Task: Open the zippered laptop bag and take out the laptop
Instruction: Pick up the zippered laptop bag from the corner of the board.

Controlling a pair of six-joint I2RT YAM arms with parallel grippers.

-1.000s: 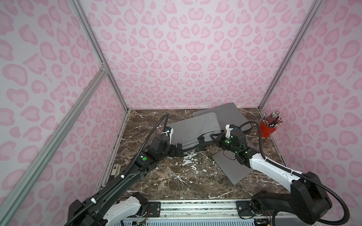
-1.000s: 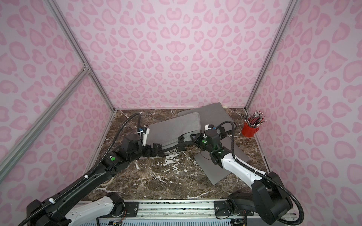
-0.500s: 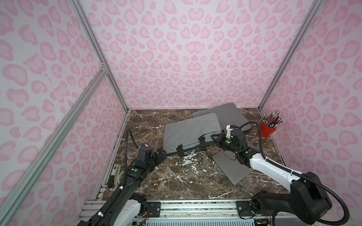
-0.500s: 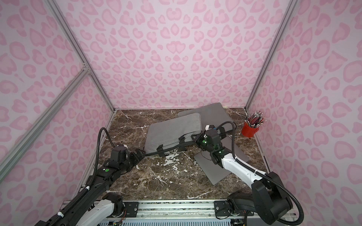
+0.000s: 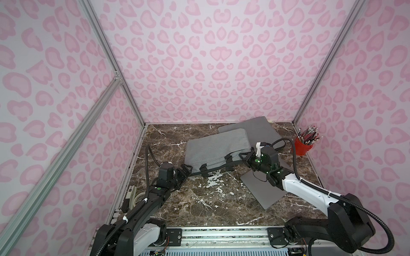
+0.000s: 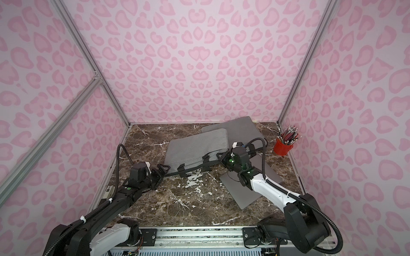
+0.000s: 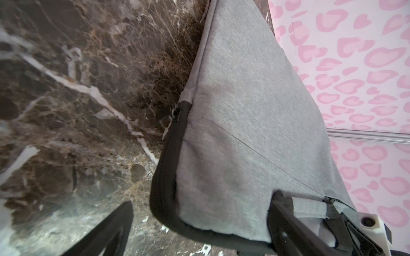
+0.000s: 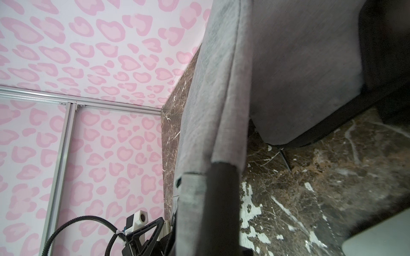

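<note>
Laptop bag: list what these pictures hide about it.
Inside of the laptop bag: covered by its own fabric, every view.
Grip of the right gripper: behind its own body in both top views; blurred in the right wrist view.
The zipper pull: tiny, left wrist view only.

The 2 top views sit side by side, high above the front rail (image 5: 221,231), looking down and toward the back wall (image 5: 210,66). From afar, both top views share the whole marble tabletop (image 5: 199,204). The left wrist camera looks along the grey bag (image 7: 244,110) at very close range. The right wrist camera, equally close, sees the same bag from its opposite end.
</note>
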